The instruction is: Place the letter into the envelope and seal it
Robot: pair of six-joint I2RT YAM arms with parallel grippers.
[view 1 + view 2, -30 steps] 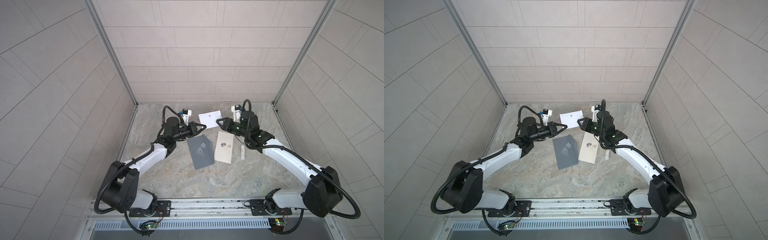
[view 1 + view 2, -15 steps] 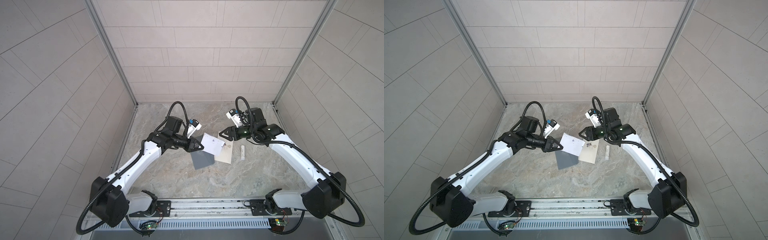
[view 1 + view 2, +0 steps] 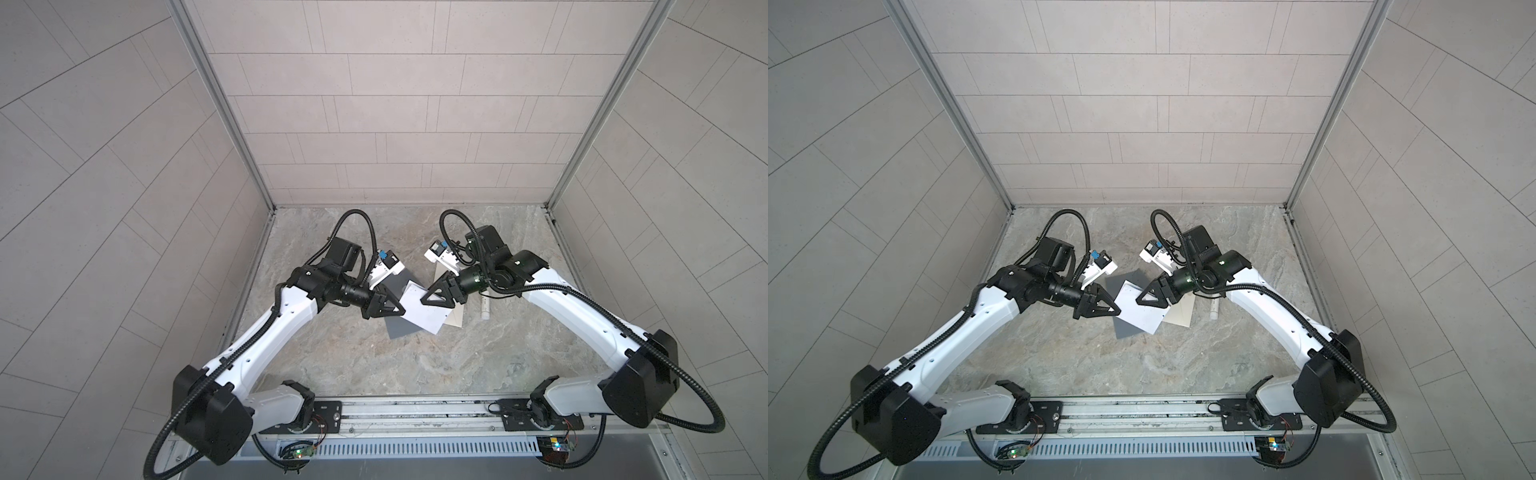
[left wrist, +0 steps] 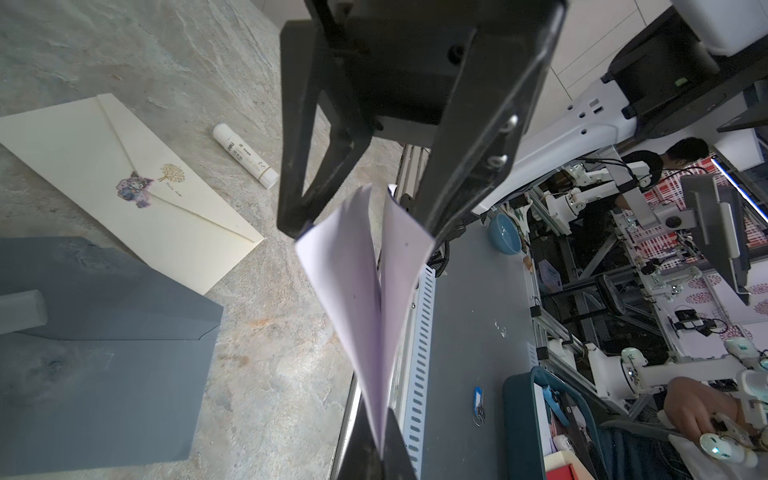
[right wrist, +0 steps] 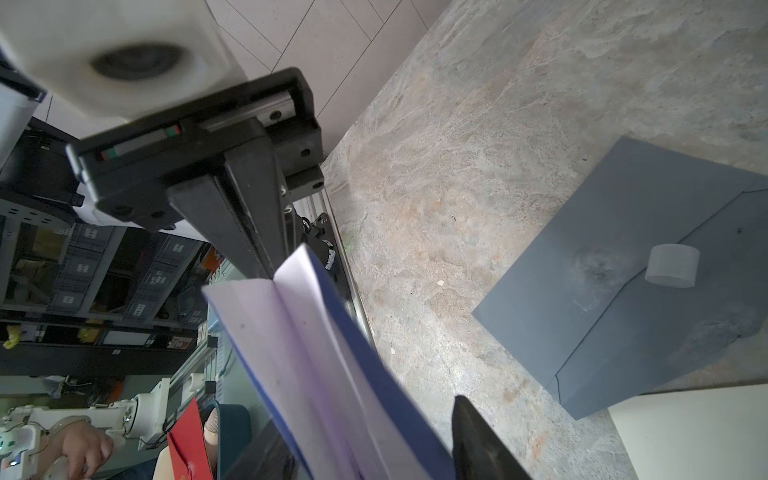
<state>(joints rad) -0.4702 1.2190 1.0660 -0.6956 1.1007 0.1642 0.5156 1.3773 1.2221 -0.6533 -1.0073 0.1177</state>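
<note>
The left end effector [image 3: 401, 311] is clamped on the folded edge of the white letter [image 3: 422, 321] and holds it above the worktop [image 3: 415, 374]. Facing it, the right end effector [image 3: 424, 301] has its jaws apart, straddling the letter's splayed free edges. Below lies the grey envelope [image 4: 104, 353] with its flap open and a small white cylinder [image 5: 672, 271] resting on it. Just beside it are a cream envelope [image 4: 124, 166] and a glue stick [image 4: 245, 156].

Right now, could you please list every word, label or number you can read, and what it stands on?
None can be read.
Glue stick: dark print along its side, too blurred.
Cream envelope: gold script under the tree emblem, too small.
Grey envelope: no print visible.
</note>
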